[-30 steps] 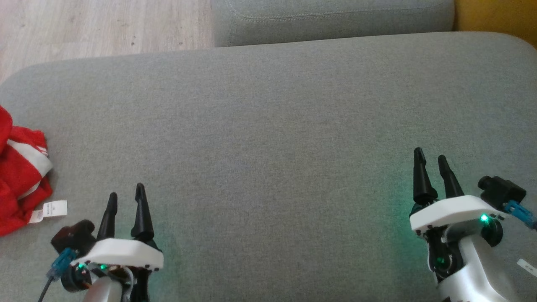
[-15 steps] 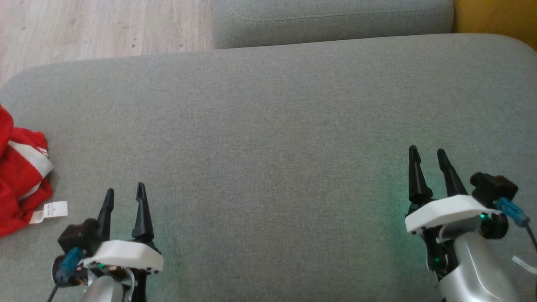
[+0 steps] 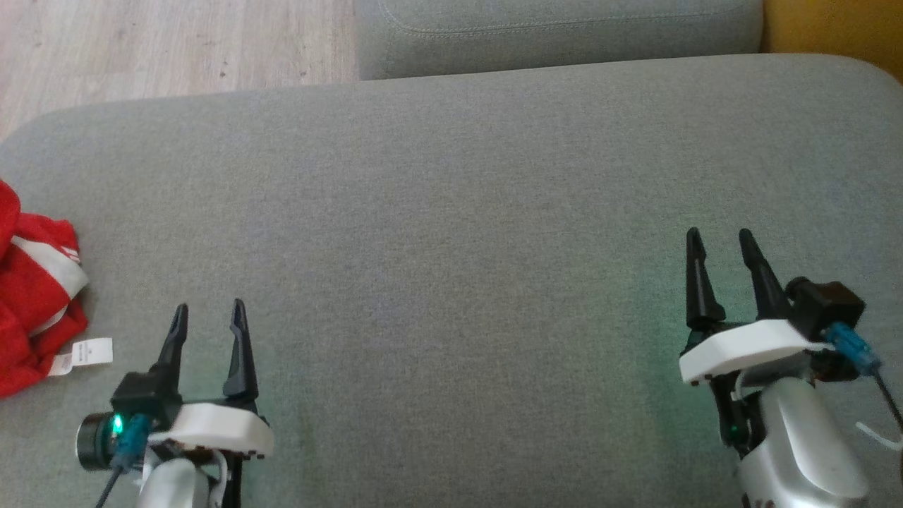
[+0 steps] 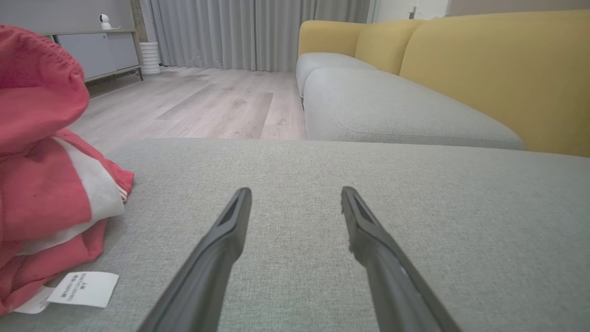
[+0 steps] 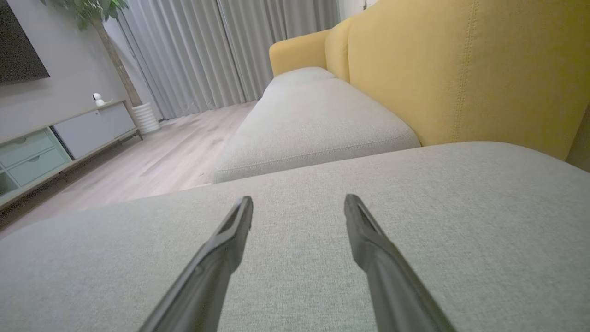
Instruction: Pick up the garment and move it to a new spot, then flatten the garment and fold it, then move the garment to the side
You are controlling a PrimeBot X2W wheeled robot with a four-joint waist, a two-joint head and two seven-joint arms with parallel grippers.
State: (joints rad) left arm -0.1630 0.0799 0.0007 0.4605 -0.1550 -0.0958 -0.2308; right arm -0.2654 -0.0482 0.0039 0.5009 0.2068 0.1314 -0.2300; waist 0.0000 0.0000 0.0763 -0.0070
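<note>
One garment [image 3: 32,296] on show, red with a white stripe, crumpled in a heap at the far left edge of the big grey cushion [image 3: 451,197]. One white label [image 3: 92,351] lies flat on the cushion just beside the heap. Three grey cushions in all: the second cushion [image 3: 557,32] sits beyond the first, against the yellow sofa back [image 3: 832,25], with wood floor [image 3: 176,42] to its left.

Two grippers, two dark fingers each. The left gripper [image 3: 210,305] sits at the lower left, jaws spread wide, nothing between them but bare grey fabric. The garment is off to its left, near but apart from it. The right gripper [image 3: 719,233] is well across at the lower right, jaws just as wide and empty, pointing up the cushion. Whether either set of fingers touches the cushion I cannot tell.
</note>
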